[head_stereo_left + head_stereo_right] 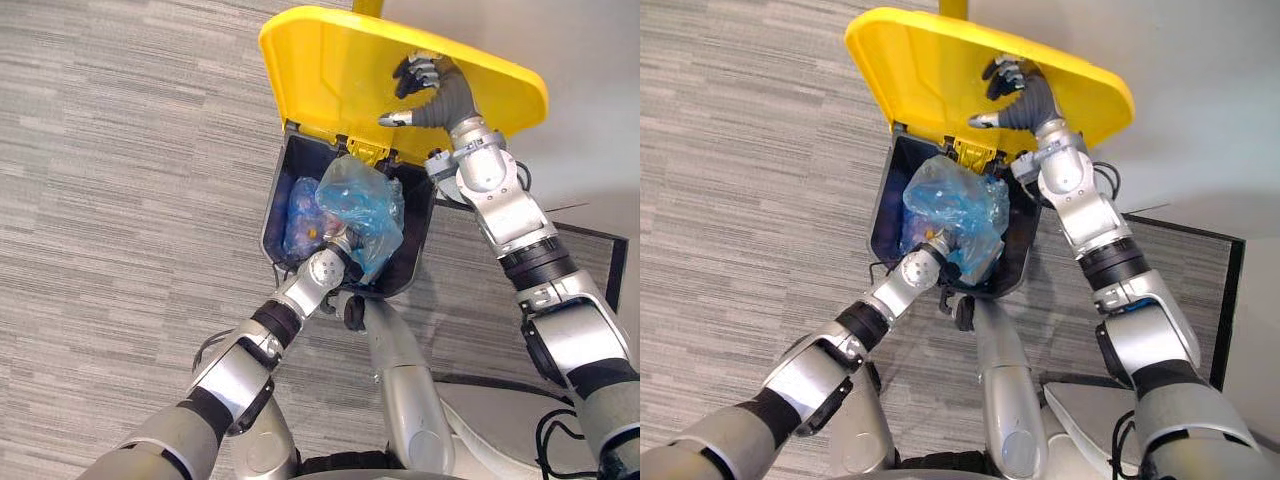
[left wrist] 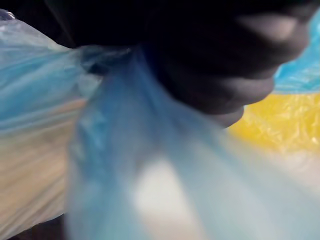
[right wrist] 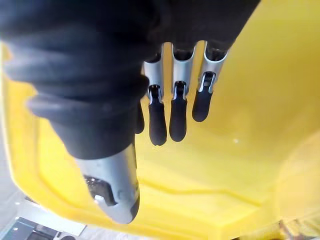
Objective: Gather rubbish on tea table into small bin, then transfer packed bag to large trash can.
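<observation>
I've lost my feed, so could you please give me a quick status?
Right hand flat on yellow lid, holding it up. Left hand at blue bag in dark bin. Nothing blocking.

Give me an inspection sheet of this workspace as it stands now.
Surface: grey striped carpet.
Job's things: large trash can open, its yellow lid raised; blue bag of rubbish in the can's opening.
Clutter: nothing seen.
Hands: right hand open, fingers straight against the lid's underside; left hand at the bag, in the can's opening.
Cables: black cables at the lower right, near the robot's base.
Surroundings: pale wall beyond the can; dark-edged grey mat to the right.
</observation>
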Controlling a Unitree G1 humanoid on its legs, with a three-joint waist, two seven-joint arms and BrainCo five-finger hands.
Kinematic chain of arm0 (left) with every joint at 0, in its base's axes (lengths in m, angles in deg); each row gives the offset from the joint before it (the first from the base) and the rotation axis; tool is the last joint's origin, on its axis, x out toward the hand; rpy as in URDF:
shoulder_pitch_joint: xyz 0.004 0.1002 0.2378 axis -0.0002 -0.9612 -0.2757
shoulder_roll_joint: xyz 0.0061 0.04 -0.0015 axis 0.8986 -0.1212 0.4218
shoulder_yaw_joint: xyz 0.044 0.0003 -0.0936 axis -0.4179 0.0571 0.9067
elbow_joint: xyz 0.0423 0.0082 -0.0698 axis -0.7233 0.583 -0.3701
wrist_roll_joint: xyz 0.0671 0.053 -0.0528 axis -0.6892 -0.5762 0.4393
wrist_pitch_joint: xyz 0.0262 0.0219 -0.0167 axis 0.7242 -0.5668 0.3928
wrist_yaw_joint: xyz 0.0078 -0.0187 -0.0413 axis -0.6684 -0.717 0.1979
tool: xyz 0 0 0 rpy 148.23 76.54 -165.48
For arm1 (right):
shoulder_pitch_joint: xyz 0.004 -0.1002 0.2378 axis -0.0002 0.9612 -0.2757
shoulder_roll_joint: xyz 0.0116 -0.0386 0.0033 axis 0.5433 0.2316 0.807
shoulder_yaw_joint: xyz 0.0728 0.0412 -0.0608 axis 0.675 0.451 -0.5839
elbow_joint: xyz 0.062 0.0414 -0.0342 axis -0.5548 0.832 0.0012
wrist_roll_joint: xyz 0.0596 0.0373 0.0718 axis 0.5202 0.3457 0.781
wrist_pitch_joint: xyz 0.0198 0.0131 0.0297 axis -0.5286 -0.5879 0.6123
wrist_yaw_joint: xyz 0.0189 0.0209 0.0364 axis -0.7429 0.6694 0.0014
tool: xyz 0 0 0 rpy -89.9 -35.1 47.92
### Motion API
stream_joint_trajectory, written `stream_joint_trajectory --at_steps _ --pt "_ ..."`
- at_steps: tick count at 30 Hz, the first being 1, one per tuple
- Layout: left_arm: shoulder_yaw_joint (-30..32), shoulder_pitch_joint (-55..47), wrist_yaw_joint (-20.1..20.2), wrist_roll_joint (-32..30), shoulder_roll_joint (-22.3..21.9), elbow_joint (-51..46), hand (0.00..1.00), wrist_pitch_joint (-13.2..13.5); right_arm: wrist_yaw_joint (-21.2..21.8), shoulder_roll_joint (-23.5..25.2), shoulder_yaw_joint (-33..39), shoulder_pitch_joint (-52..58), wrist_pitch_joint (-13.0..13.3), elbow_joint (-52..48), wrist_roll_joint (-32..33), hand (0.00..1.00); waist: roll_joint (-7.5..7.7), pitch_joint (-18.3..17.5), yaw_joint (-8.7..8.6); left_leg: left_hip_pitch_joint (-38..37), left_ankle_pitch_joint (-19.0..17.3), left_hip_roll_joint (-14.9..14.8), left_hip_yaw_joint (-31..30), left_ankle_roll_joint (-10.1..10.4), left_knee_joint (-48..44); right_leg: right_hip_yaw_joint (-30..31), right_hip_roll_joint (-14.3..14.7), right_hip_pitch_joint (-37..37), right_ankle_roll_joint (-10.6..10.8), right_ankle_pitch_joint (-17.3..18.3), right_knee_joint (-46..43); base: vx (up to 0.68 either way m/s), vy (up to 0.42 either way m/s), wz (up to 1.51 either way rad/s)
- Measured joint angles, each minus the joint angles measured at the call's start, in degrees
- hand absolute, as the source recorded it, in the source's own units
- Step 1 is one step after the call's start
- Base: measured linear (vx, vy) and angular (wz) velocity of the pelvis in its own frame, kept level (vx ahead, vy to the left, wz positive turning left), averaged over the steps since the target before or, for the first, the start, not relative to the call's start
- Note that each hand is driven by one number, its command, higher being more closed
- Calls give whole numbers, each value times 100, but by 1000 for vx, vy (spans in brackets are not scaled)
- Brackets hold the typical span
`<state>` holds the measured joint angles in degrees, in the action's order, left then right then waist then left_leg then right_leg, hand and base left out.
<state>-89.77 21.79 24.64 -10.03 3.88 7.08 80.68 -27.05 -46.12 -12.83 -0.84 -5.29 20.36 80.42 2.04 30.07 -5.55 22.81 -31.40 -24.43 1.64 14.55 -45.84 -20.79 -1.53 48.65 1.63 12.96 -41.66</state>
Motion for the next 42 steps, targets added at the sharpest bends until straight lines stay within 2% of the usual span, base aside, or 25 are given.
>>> stream_joint_trajectory --at_steps 1,2,3,4,5,6,7,8,9,11,14,16,20,25,27,31,34,38,42 --pt "7 -8 -34 -94 -2 57 0 -23 -5 68 0 0 1 0 0 0 24 -7 -7 11 -5 -18 10 7 80 13 -9 9 16 10 -22 -32 -78 49" --pt "9 -21 -42 -283 -20 150 0 -80 -8 123 -2 6 3 0 0 0 191 -45 -78 17 30 72 39 83 77 175 -42 101 -119 -104 -16 -47 -166 59" --pt "184 -28 -71 -426 -94 175 0 -157 -5 173 3 -61 16 -44 -2 0 210 -41 -25 148 38 82 18 98 -427 124 -19 122 -382 -86 21 -33 -155 42" --pt "293 -12 -130 -522 -113 217 0 -186 -5 216 2 -61 18 -124 -5 0 211 -40 19 160 18 98 39 56 -673 92 40 127 -333 -85 102 -39 -140 -10" --pt "474 42 -214 -664 -109 307 0 -268 -6 322 -4 -38 43 -307 -7 0 177 -32 33 171 -57 161 66 -179 -1036 -3 30 240 317 54 -53 0 0 0" --pt "597 35 -263 -831 -172 369 0 -350 -10 331 -14 5 71 -394 -8 0 240 -63 -113 3 -114 181 352 -214 -1081 1086 60 567 -484 -385 -1169 15 -10 47" --pt "642 25 -275 -884 -201 374 0 -379 -26 335 7 30 96 -394 -12 0 265 -69 -262 -70 -400 158 395 59 -981 1335 56 442 -520 -161 -1141 23 -25 75" --pt "709 61 -287 -1033 -190 392 0 -416 -63 345 -2 17 94 -371 -16 0 344 -37 -259 -16 -619 103 356 49 -799 1323 92 612 -567 -327 -1185 6 -55 31" --pt "783 30 -302 -1098 -188 452 0 -495 -65 427 -3 16 91 -280 -27 0 394 -34 -79 -3 -621 42 372 53 -785 1288 170 637 -641 -453 -1038 -8 -55 -11" --pt "920 -9 -351 -1250 -195 476 0 -644 -64 539 -14 23 90 -190 -61 0 388 -37 -13 -24 -636 45 403 76 -774 1295 181 603 -642 -520 -931 -32 -27 -18" --pt "1140 -33 -444 -1441 -207 469 0 -659 -68 531 -22 111 93 -191 -171 0 380 -43 -16 -97 -639 36 414 52 -650 1300 217 408 -490 -693 -598 -58 35 -6" --pt "1231 -153 -520 -1577 -264 444 0 -707 -75 533 -22 298 94 -193 -227 0 380 -63 -10 -213 -638 87 441 49 -412 1284 151 238 -522 -853 -380 -43 61 16" --pt "1353 -183 -524 -1707 -292 444 0 -862 -13 552 -23 409 94 -193 -240 0 378 -66 22 -314 -627 147 421 52 -290 1280 102 135 -535 -882 -325 12 22 8" --pt "1342 -172 -506 -1724 -289 439 0 -869 10 515 -18 617 93 -188 -343 0 375 -68 12 -545 -453 257 431 59 98 1272 31 -49 -535 -884 -196 56 -3 8" --pt "1275 -173 -500 -1703 -272 410 0 -869 20 490 -12 774 87 -137 -358 0 326 -113 22 -633 -415 259 419 64 215 1240 32 -130 -535 -884 -131 53 -2 5" --pt "1031 -276 -487 -1483 -160 -43 0 -834 38 482 5 1090 24 214 -426 0 135 -418 54 -646 -359 294 375 55 364 1222 19 -139 -534 -884 -102 45 10 5" --pt "1011 -485 -488 -1108 23 -627 0 -666 149 396 49 1329 -23 362 -463 0 64 -500 129 -731 -297 356 291 56 491 1184 -29 -218 -535 -883 -89 19 4 13" --pt "1159 -1365 -364 -570 604 -1514 0 -501 292 247 335 1977 -114 512 -662 0 35 -533 155 -1064 -146 414 13 44 813 982 -56 -776 -528 -885 231 -38 17 26" --pt "1771 -2641 -103 -211 1058 -1911 0 -366 475 136 669 2559 -159 511 -797 0 -185 -911 215 -1283 -21 482 25 29 1167 983 -60 -957 -471 -917 422 -4 18 6"
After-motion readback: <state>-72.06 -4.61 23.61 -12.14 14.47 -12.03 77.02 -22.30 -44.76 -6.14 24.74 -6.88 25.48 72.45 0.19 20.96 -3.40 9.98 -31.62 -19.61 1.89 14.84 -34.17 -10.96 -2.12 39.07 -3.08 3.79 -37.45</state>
